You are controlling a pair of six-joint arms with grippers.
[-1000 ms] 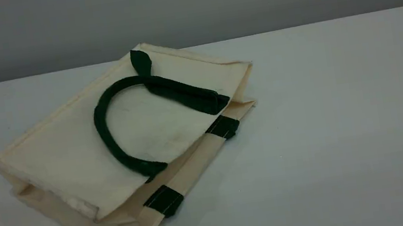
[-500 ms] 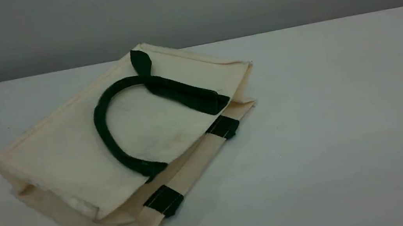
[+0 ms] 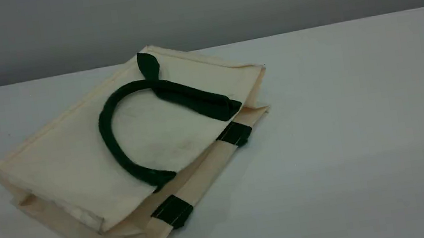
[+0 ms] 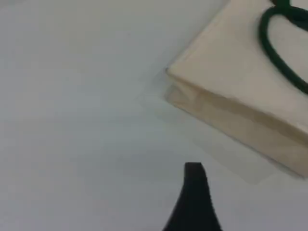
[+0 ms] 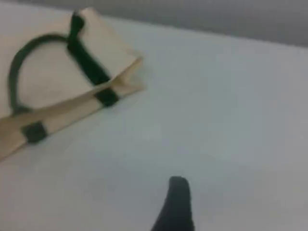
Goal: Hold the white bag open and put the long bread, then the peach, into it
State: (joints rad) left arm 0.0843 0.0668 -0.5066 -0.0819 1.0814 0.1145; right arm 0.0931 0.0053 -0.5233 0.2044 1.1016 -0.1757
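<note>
The white bag [image 3: 69,164] lies flat on the table, left of centre, its mouth toward the front right and nearly closed. One dark green handle [image 3: 103,128] is folded back over its top panel, and green strap patches [image 3: 173,210] mark the lower lip. The long bread and the peach are out of view. In the left wrist view my left gripper [image 4: 194,175] shows one dark fingertip over bare table, short of the bag's corner [image 4: 231,72]. In the right wrist view my right gripper [image 5: 177,192] hangs over bare table, right of the bag's mouth [image 5: 113,82]. Both stand open and hold nothing.
The pale table [image 3: 360,114] stretches to the right of the bag, its far edge [image 3: 347,20] meeting a grey wall. Neither arm shows in the scene view.
</note>
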